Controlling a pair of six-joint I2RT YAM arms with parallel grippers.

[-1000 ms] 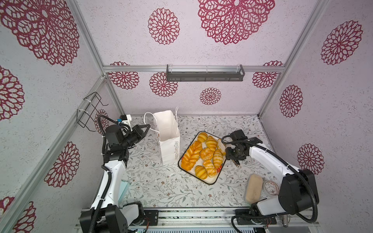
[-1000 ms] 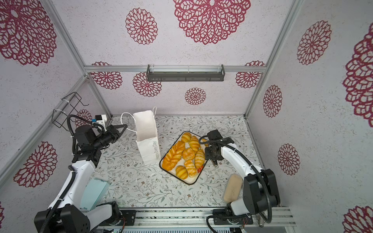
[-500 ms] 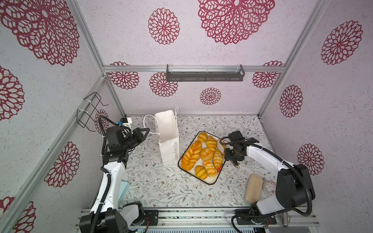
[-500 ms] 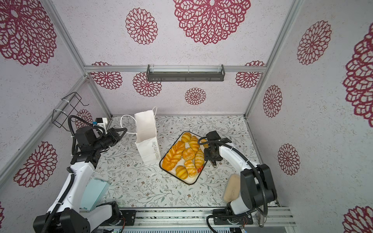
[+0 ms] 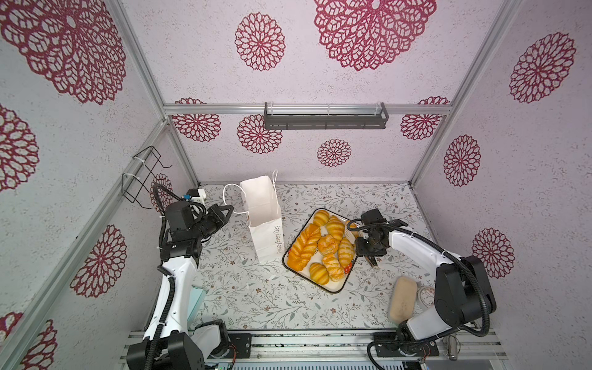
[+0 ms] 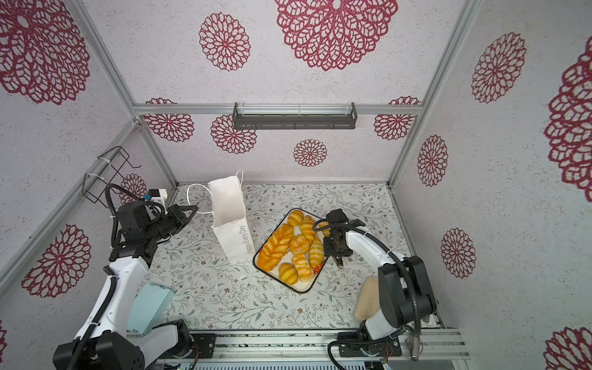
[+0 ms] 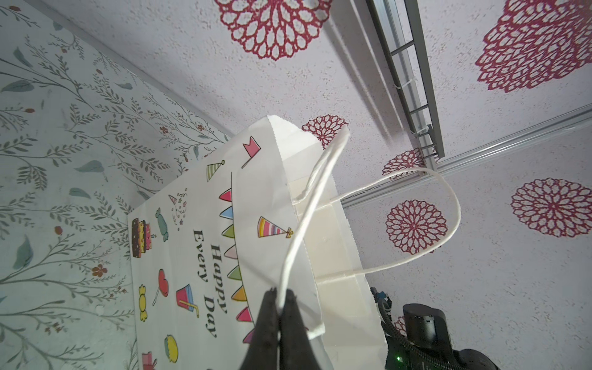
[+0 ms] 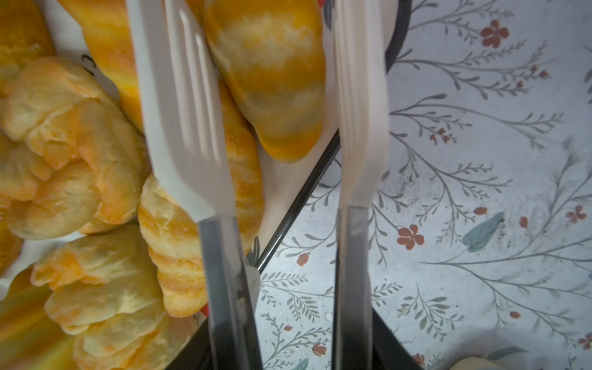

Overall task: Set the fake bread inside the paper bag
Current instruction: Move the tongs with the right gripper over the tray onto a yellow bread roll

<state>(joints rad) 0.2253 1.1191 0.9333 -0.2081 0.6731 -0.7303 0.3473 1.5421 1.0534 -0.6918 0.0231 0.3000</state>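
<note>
Bread [image 5: 320, 246], golden-orange croissants, rolls and one long braided loaf, lies packed together on a white tray [image 5: 333, 290] with a dark rim. The tray sits a little right of centre in both top views, on the flowered table [image 5: 256, 298].

The paper bag [image 5: 266, 221] stands upright just left of the tray. Its mouth is open upward and "Happy Every Day" runs down its side. One cord handle [image 7: 290, 256] runs from the bag's rim to the left jaws, which are pressed together on it in the left wrist view. In both top views that cord stretches leftward from the bag to the jaws at middle left. The other handle [image 7: 448, 208] loops free.

The right jaws hover at the tray's right edge, clamped on the metal arms of a pair of tongs [image 8: 185, 128]. In the right wrist view the tongs' white blades stand apart with one croissant [image 8: 269, 80] between them, near the tray's rim. Blur hides whether either blade touches it.

A pale beige block [image 5: 402, 299] lies at the lower right of the table, beside the right arm's base.
</note>
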